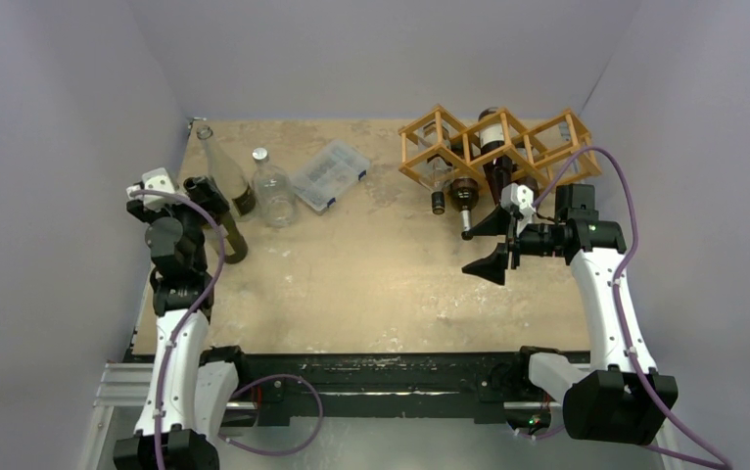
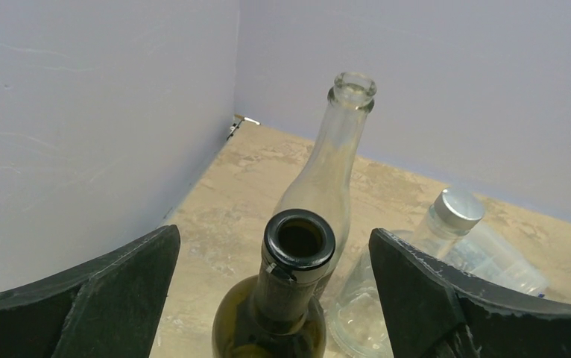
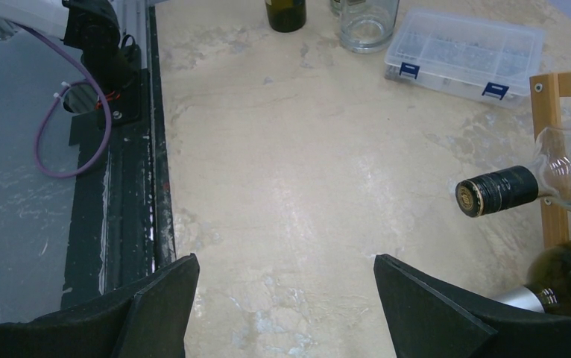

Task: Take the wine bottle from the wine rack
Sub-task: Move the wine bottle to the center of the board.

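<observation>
Two released grippers we log. The left gripper (image 2: 273, 240) straddles a green bottle (image 2: 270, 332); the right gripper (image 3: 286, 261) hangs empty near the rack (image 1: 449, 133).

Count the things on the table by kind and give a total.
Standing bottles: 3 (dark green bottle, tall clear bottle, silver-capped bottle)
Racked bottles: 4 (black-capped bottle, brown bottle, white-labelled bottle, another dark bottle)
Wine rack: 1
Plastic box: 1
Total: 9
</observation>
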`<state>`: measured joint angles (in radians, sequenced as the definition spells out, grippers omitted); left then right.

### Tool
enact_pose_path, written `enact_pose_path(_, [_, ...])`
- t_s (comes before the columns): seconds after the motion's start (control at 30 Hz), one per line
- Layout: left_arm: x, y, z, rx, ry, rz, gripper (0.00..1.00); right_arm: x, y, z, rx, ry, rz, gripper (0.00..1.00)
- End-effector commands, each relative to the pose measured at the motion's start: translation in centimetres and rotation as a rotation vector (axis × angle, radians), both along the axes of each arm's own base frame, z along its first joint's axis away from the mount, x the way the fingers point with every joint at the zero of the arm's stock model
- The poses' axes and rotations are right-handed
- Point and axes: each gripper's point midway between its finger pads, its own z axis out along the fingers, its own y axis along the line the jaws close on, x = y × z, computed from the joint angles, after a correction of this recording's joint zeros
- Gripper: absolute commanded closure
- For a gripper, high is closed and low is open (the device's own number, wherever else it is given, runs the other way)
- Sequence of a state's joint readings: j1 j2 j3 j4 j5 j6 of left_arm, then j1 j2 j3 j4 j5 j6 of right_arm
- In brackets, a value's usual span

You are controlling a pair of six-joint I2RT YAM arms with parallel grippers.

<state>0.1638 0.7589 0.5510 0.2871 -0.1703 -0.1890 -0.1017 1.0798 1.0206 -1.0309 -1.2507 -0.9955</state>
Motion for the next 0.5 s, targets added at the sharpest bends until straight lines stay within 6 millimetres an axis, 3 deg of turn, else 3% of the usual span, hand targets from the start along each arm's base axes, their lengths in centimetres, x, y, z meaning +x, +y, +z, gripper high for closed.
enact_pose_path(0.0, [-1.8, -0.2, 2.7, -0.075, -0.01, 0.011, 0.0, 0.0, 0.0, 0.2, 0.011, -0.023, 0.005, 0.08])
enact_pose_path(0.1, [-2.8, -1.3, 2.3, -0.127, 0.049, -0.027, 0.0, 0.0, 0.0, 0.1, 0.011, -0.023, 0.005, 0.08])
enact_pose_path(0.27, [-4.6, -3.6, 3.2, -0.196, 0.071, -0.123, 0.0, 0.1, 0.0, 0.0, 0.009, -0.021, 0.002, 0.08])
enact_pose_path(0.47, [-6.1, -8.2, 3.3, -0.285, 0.11, -0.352, 0.0, 0.4, -0.2, -0.1, 0.003, -0.02, -0.01, 0.08])
